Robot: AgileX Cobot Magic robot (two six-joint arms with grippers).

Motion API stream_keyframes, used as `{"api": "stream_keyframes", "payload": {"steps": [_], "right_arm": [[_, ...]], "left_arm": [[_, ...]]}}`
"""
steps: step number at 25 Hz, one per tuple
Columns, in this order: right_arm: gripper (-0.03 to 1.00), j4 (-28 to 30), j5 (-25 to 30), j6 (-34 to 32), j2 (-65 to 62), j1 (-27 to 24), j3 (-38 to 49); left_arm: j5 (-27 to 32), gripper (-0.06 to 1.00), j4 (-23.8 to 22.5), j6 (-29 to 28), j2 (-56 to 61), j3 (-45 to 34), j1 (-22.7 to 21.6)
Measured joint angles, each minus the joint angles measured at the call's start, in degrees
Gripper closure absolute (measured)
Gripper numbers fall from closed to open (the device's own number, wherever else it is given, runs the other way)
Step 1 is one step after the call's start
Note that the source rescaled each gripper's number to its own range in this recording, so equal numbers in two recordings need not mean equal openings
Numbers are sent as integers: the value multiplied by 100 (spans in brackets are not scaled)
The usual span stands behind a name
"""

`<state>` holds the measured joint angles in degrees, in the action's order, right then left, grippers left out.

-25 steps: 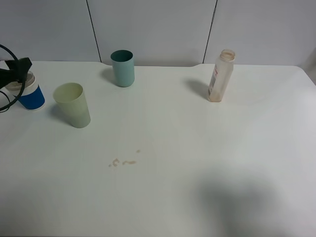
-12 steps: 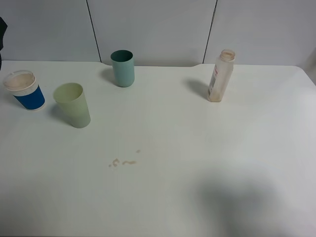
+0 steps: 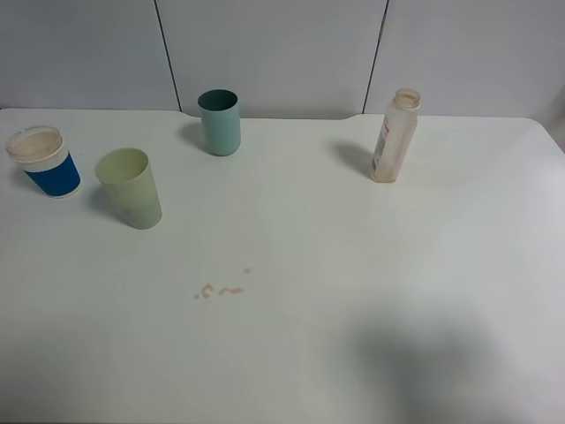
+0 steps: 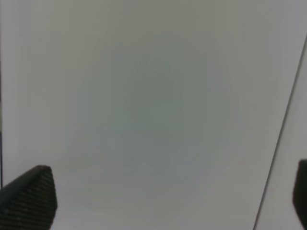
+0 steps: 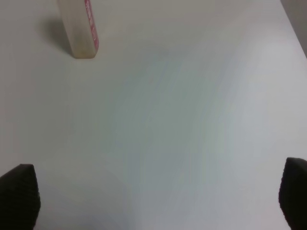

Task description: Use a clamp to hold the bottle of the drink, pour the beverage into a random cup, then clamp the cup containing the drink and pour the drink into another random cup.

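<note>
Both pours look done: bottle (image 3: 394,136) seems empty, well ahead of the wide-open, empty right gripper (image 5: 158,201). Left gripper (image 4: 168,201), also wide, faces blank wall; no cups near. Next: probably retreat.

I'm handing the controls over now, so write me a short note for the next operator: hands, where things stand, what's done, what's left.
Left hand: open, empty, facing a blank wall.
Right hand: open, empty, above the table, short of the bottle.
Bottle: upright at the back right, looks drained.
Blue-sleeved cup: upright at the far left; contents not clear.
Pale green cup: upright just right of it; inside not visible.
Teal cup: upright at the back.
Small brown spill mid-table.
Likely done: the bottle pour. Whether the cup-to-cup pour is finished cannot be told; check both cups first.
</note>
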<state>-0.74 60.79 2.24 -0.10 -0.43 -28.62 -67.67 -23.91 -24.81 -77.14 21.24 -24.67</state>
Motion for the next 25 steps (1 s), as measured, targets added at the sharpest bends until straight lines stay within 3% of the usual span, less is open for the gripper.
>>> {"api": "stream_keyframes", "payload": {"steps": [6, 10, 19, 25], "right_arm": [[-3, 0, 0, 0, 0, 0, 0], [-3, 0, 0, 0, 0, 0, 0], [-3, 0, 0, -6, 0, 0, 0], [-3, 177, 0, -224, 0, 0, 0]], "left_arm": [[608, -5, 164, 0, 696, -86, 156], [1048, -5, 639, 79, 1105, -86, 620], [2398, -5, 1782, 927, 1958, -90, 1880], [3409, -5, 1972, 1013, 2978, -90, 2043]]}}
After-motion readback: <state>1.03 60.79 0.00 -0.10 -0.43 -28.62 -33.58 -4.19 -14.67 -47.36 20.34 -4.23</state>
